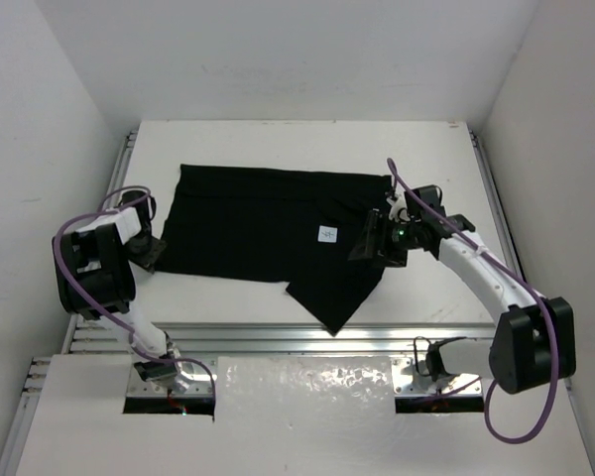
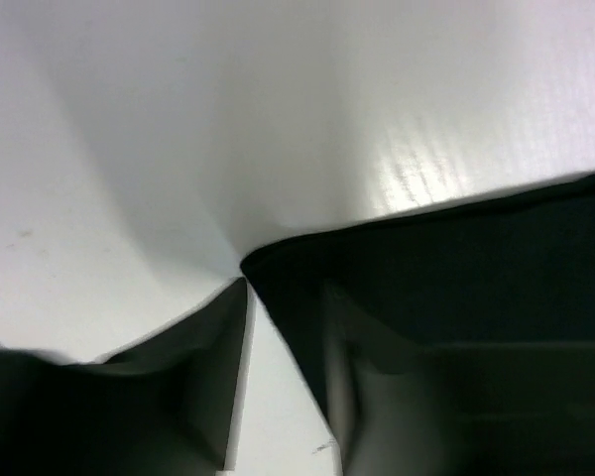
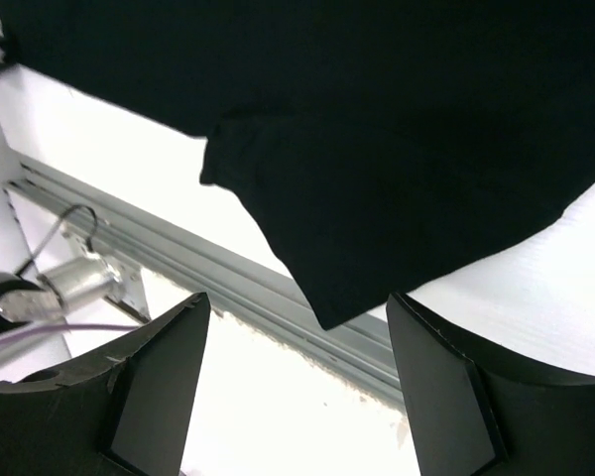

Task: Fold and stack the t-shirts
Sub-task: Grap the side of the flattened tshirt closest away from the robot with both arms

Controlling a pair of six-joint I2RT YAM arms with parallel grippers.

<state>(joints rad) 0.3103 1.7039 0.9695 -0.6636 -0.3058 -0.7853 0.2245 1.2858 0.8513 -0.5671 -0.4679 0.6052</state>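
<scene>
**White table, one limp black shirt, both grippers empty**

White walls close in a white table (image 1: 278,139), with a bare aluminium rail (image 1: 297,332) along its near edge. The black t-shirt (image 1: 248,223) lies across the middle of the table. It is mostly flat, with its white neck label (image 1: 326,234) facing up and one pointed flap reaching toward the near edge.

My left gripper (image 1: 147,250) sits low at the shirt's left near corner. In the left wrist view the jaws are apart and hold nothing, and the cloth corner lies just ahead of the gap. My right gripper (image 1: 372,241) hovers over the shirt's right side. Its jaws are spread wide and hold nothing, and the pointed flap shows beyond them in the right wrist view.

I judge the cloth to be light, soft and floppy. It will sag, drag and crease as soon as it is lifted, and it won't hold a fold line unaided. I would pinch a hem corner on each side, close to the table. Taking one layer only, I would lift both corners evenly so the fabric doesn't twist.
</scene>
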